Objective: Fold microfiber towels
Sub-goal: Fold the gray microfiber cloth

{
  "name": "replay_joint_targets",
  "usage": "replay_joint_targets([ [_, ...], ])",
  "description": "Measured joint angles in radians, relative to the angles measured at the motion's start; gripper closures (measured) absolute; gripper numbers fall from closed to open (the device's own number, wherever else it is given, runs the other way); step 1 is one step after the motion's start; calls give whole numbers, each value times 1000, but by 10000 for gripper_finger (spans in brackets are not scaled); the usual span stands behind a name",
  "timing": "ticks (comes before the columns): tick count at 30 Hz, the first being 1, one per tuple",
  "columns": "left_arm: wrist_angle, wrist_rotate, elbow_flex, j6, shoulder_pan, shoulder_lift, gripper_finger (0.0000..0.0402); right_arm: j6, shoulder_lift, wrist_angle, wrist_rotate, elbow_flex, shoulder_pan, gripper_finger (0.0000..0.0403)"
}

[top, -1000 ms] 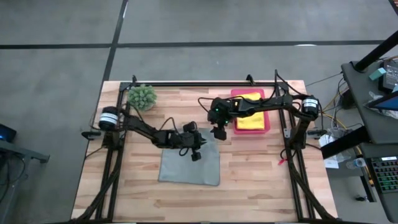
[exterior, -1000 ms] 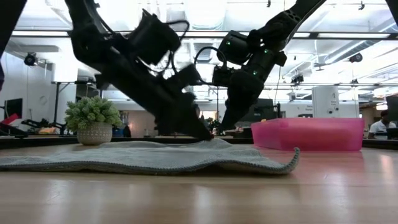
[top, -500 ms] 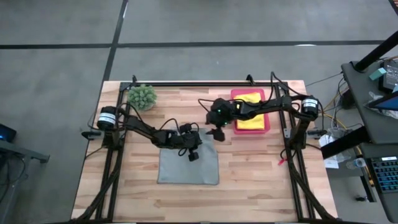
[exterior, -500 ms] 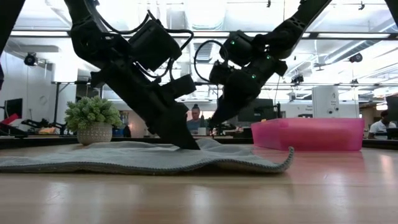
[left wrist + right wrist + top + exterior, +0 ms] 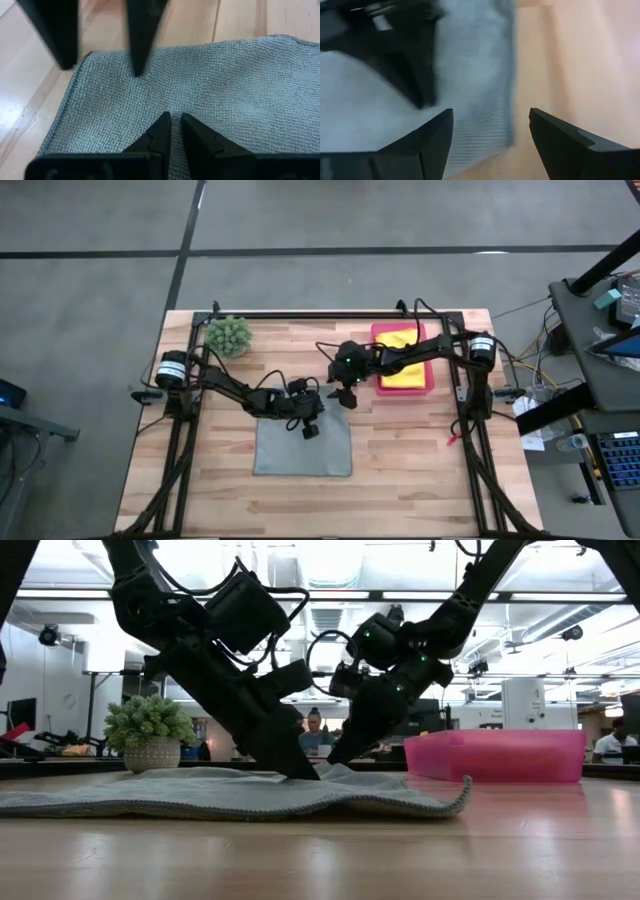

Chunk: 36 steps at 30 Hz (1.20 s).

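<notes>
Grey towel (image 5: 303, 446) lies flat on the bench (image 5: 400, 460) in the high view, with the left gripper (image 5: 309, 420) pressing near its far edge, fingers nearly shut, pinching the cloth. The right gripper (image 5: 343, 394) hovers just past the far right corner. Its wrist view shows its fingers (image 5: 437, 135) spread wide over the towel's edge, so this arm is nearer that corner.
</notes>
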Motion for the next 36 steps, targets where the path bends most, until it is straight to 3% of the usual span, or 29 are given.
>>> replay_joint_targets([
  [10, 6, 1, -1, 0, 0, 0, 369, 0, 5, -42, -268, 0, 1, 171],
  [17, 8, 1, -1, 0, 0, 1, 369, -1, 10, -53, -125, 0, 2, 202],
  [23, 8, 1, 1, 0, 0, 1, 369, -65, 15, -48, -111, 0, 1, 237],
  [27, 8, 1, 1, 0, 0, 2, 369, -92, 43, -47, -115, 2, 0, 286],
  [32, 8, 2, 1, 0, 0, 2, 369, -97, 35, -60, -134, 1, 3, 378],
  [36, 9, 1, -1, 0, 0, 2, 369, -83, 0, -88, -129, 16, 3, 389],
])
